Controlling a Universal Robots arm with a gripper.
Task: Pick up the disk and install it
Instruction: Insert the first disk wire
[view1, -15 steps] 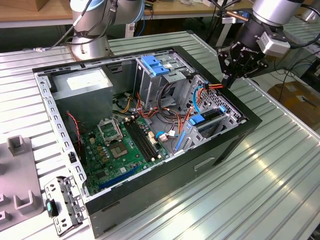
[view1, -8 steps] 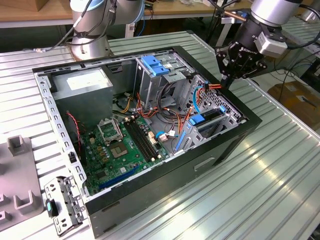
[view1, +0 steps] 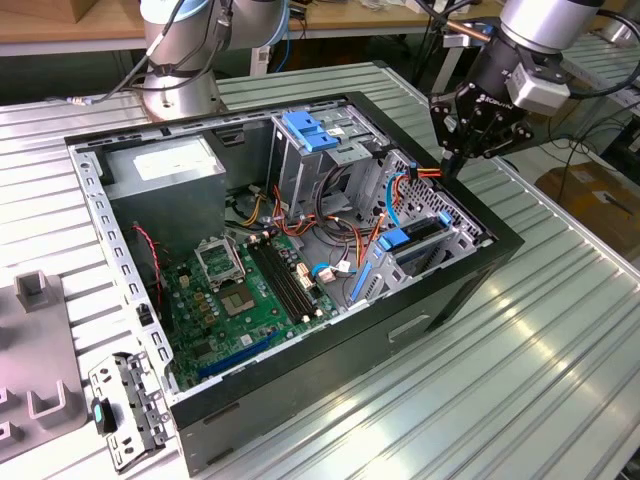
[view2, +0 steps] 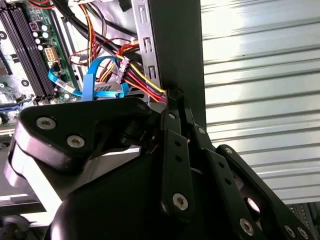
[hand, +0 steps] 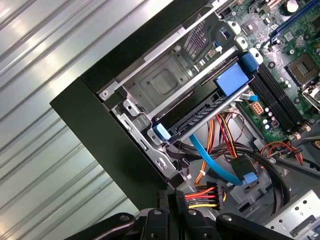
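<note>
We judge the disk already sits in its cage inside the computer case, while our gripper, jaws pressed together, pinches the power cable connector beside it.

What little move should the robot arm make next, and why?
Probably a small lift straight up. The black gripper hangs at the black computer case's edge, right against the red, yellow and black wire bundle, and the dark grey flat disk with blue rails seems to sit in its metal cage already. Rising first would likely avoid snagging wires.
</note>
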